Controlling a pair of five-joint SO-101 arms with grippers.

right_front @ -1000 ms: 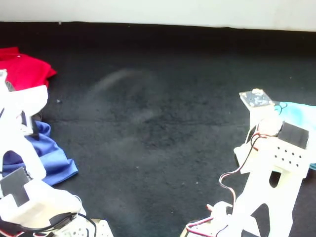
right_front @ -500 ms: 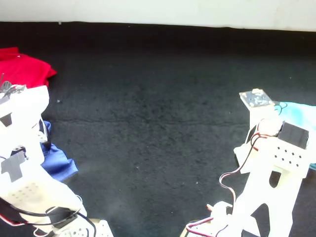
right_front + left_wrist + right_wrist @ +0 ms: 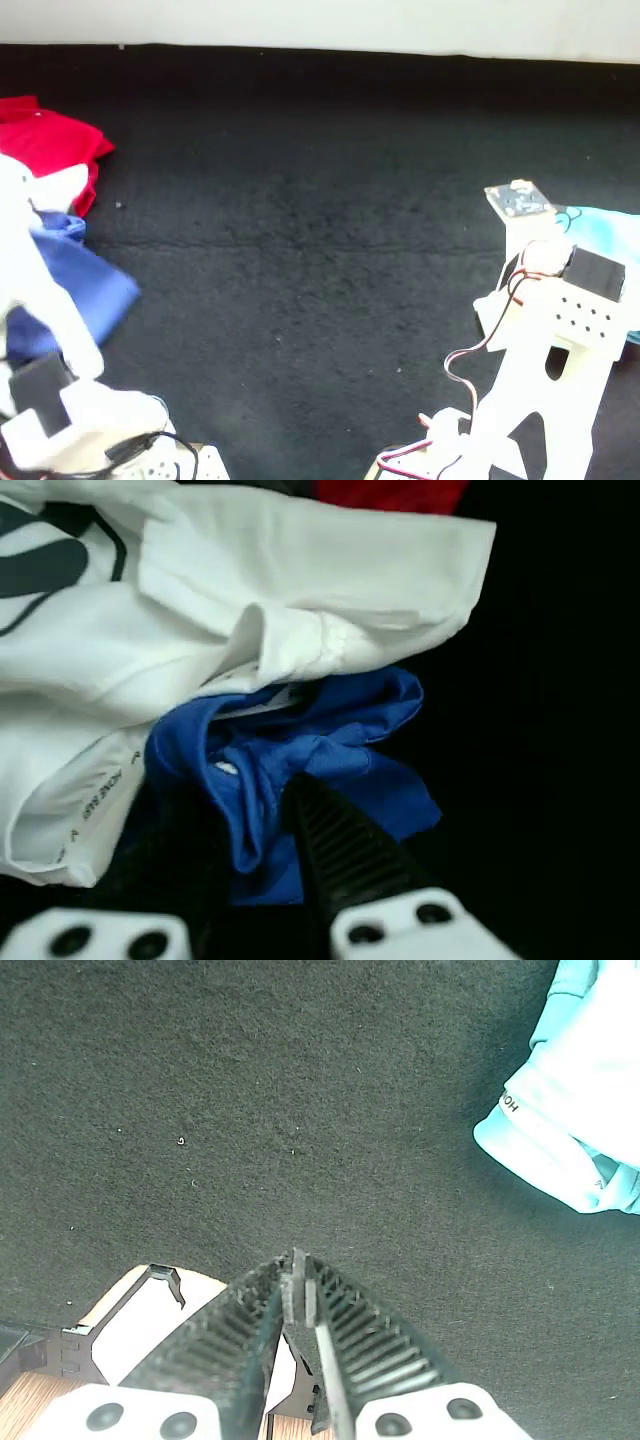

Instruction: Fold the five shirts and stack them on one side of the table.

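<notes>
Clearly, the left pincer (image 3: pixel 255 810) grips the bunched blue shirt (image 3: pixel 335 730) at the left edge of the counter (image 3: pixel 320 250), touching the white shirt (image 3: pixel 300 570), which could drag along; the right pincer (image 3: pixel 298 1285) sits clenched, empty.

The red shirt (image 3: pixel 50 145) runs off the left edge, the light blue shirt (image 3: pixel 612 232) off the right. The blue shirt (image 3: pixel 90 285) is blurred.
</notes>
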